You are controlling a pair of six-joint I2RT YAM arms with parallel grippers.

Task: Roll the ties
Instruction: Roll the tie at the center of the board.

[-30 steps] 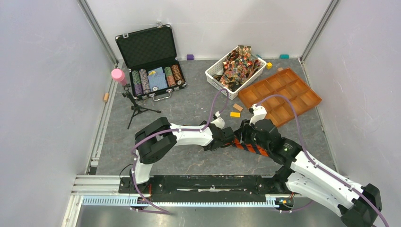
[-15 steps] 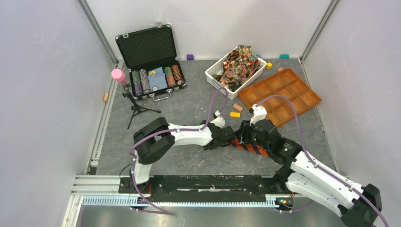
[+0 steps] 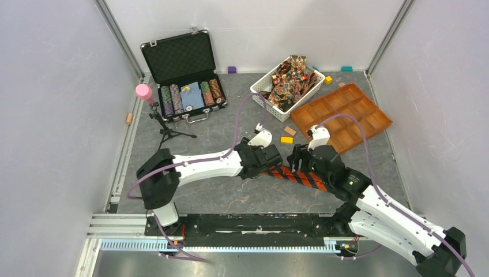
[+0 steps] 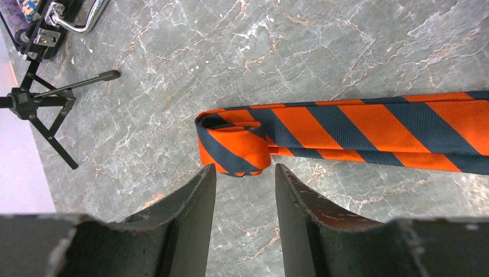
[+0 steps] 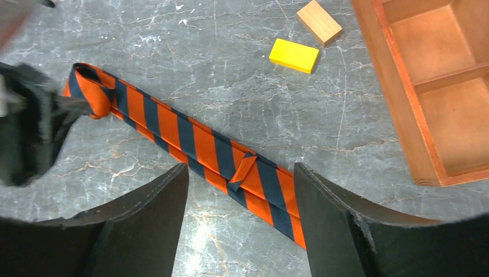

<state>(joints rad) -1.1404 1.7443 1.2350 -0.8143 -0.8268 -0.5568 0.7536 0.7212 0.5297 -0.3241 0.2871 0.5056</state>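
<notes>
1. One striped tie (image 4: 346, 130) lies flat on the table (image 4: 288, 46), long axis 9-to-3 from its rolled end (image 4: 233, 147).
2. Left gripper (image 4: 245, 173), fingers parted and empty, is nearer, with that roll at 12 o'clock.
3. Right gripper (image 5: 241, 171), spread wide, empty, hovers over mid-length.

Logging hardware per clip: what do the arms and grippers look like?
The left arm and right arm have white link shells and black joints. A purple cable loops along each. The right arm carries a small green light. The left gripper and right gripper each have two dark grey wedge-shaped fingers.
</notes>
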